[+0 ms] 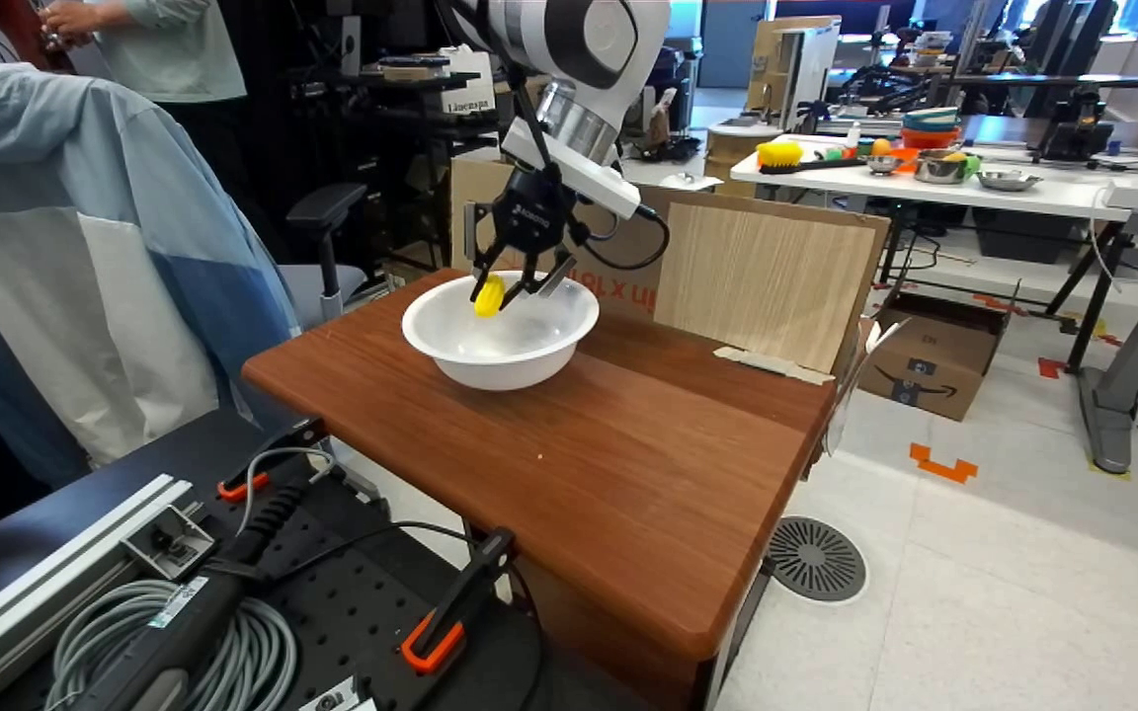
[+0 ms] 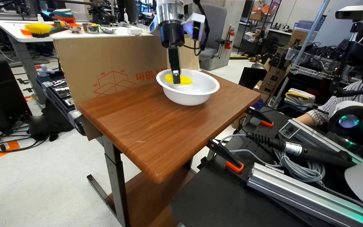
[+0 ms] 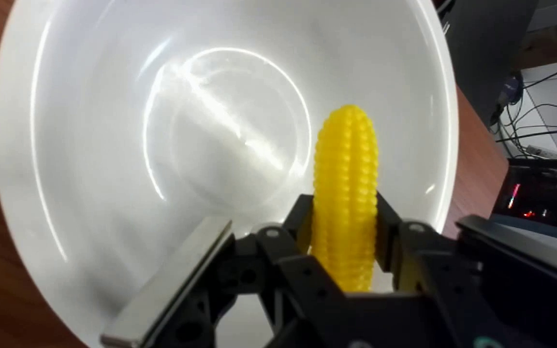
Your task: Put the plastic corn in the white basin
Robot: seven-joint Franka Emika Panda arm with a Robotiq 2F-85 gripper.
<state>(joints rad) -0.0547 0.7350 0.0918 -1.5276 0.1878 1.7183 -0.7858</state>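
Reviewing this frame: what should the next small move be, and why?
Probably open the tool to release the plastic corn: its fingers grip the corn, which in all three views appears within the rim outline of the white basin.

Arm [image 1: 574,109] angled down from above; pincer [image 1: 490,299] pointing down, fingers [image 3: 300,212] clamped, tips slightly apart.

Bright yellow, that corn [image 3: 345,164], beaded in rows! Mostly black end effector [image 3: 344,220], plain white basin [image 1: 502,372], reddish-brown wood-grained worktop [image 1: 569,464]!
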